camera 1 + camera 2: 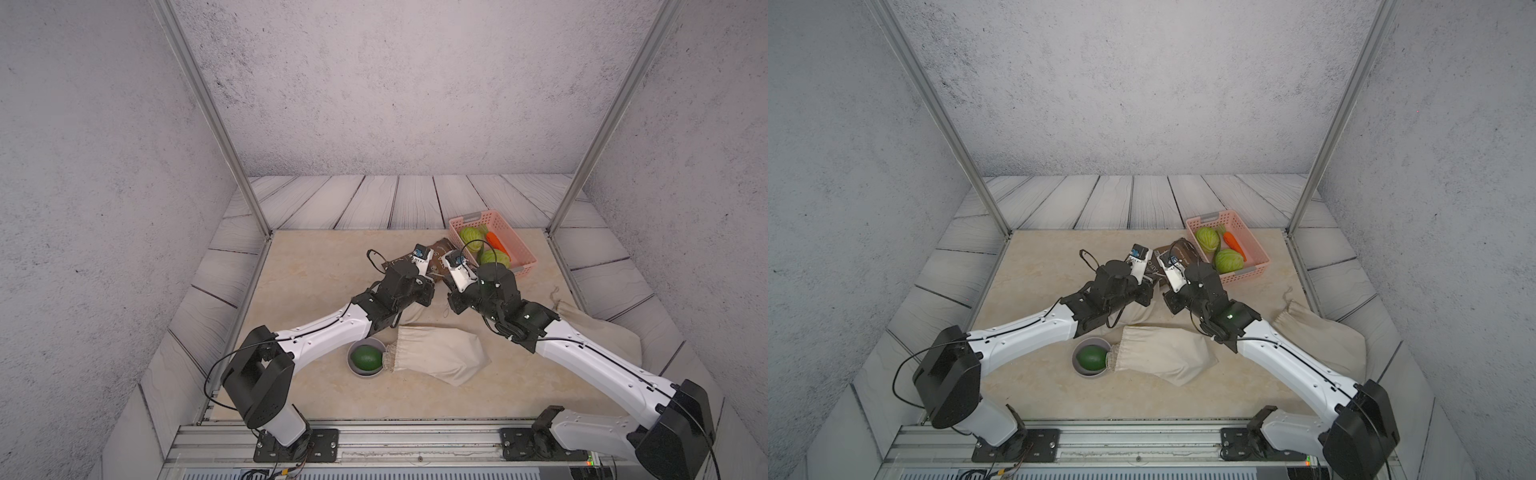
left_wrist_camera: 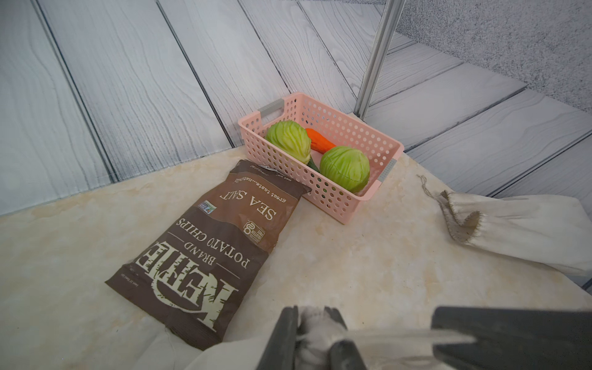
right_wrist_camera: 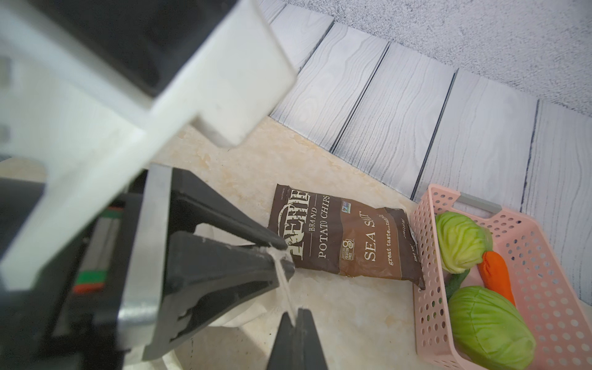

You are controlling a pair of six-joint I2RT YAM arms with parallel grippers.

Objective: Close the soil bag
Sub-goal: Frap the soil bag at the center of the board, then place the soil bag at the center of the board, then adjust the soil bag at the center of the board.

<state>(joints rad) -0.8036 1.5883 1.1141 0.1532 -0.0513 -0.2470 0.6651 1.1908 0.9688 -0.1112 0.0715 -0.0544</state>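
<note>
Right wrist view: right fingers (image 3: 285,346) clamp the taut drawstring (image 3: 283,282), left fingers (image 3: 243,266) at nine o'clock grip the soil bag (image 3: 248,312).

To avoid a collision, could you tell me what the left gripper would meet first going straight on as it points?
The left gripper would probably meet bare table beside the chips bag, then the pink basket; depth is unclear.
</note>
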